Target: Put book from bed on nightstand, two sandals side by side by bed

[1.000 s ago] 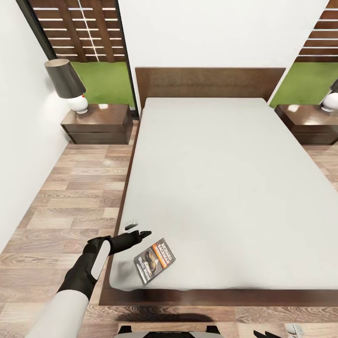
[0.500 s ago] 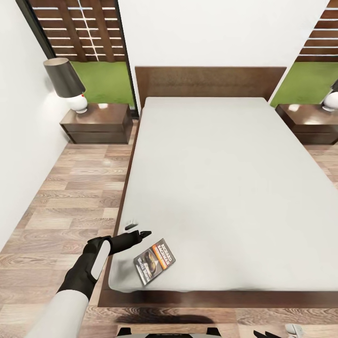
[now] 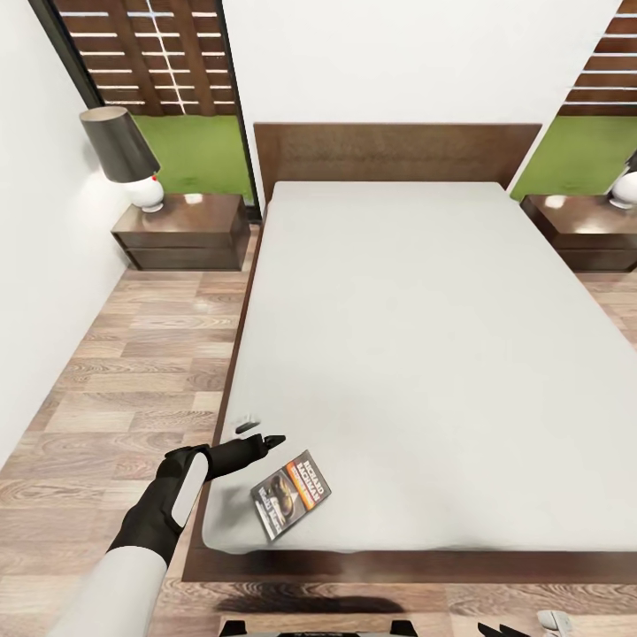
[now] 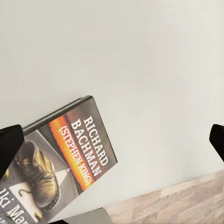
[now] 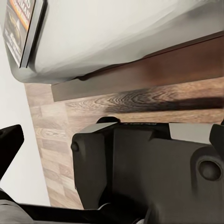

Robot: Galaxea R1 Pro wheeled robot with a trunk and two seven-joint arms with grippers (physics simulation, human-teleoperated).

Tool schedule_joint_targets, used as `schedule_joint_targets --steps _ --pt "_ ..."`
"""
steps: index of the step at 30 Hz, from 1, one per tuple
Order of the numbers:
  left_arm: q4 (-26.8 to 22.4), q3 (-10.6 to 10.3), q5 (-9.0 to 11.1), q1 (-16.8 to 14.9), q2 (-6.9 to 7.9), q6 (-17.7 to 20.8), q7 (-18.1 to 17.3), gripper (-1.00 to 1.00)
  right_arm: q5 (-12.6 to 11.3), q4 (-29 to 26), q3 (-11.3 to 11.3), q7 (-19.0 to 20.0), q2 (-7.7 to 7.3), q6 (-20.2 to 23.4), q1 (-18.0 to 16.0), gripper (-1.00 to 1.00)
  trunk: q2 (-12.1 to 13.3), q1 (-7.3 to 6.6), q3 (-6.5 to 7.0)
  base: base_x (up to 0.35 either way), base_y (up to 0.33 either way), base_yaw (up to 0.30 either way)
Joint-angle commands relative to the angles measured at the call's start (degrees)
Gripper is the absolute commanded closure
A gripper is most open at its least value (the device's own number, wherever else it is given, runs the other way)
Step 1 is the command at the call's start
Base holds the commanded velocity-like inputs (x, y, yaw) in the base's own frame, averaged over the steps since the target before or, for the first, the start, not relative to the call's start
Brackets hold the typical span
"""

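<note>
The book [image 3: 290, 494], dark with an orange band, lies flat on the grey mattress of the bed [image 3: 407, 336] near its front left corner. My left gripper [image 3: 258, 434] hovers open just left of and beyond the book, over the mattress edge. In the left wrist view the book [image 4: 65, 158] sits below and between the spread fingers of the left gripper [image 4: 112, 140], apart from them. My right gripper [image 3: 500, 630] stays low at the bed's foot, and in the right wrist view the right gripper [image 5: 112, 137] is open and holds nothing. The sandals are out of view.
A dark nightstand [image 3: 184, 232] with a black-shaded lamp [image 3: 124, 155] stands left of the headboard. Another nightstand [image 3: 579, 232] stands on the right. Wood-plank floor [image 3: 133, 372] runs along the bed's left side to the white wall. My own base [image 5: 149, 172] sits before the footboard.
The whole head view has shifted slightly, so the camera moved. The left gripper and the book keep the same places relative to each other.
</note>
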Motion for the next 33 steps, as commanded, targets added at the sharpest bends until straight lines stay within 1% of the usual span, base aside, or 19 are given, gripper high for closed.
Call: schedule_joint_targets --steps 1,33 --pt "0.0 0.3 0.1 0.0 -0.07 0.4 -0.2 -1.0 0.1 0.0 -0.2 0.2 0.0 0.1 0.0 -1.0 -0.5 0.24 -0.23 0.0 0.0 0.0" --pt "0.0 0.3 0.1 0.0 -0.07 0.4 -0.2 -1.0 0.1 0.0 -0.2 0.2 0.0 0.1 0.0 -1.0 -13.3 7.26 -5.98 0.0 0.0 0.0"
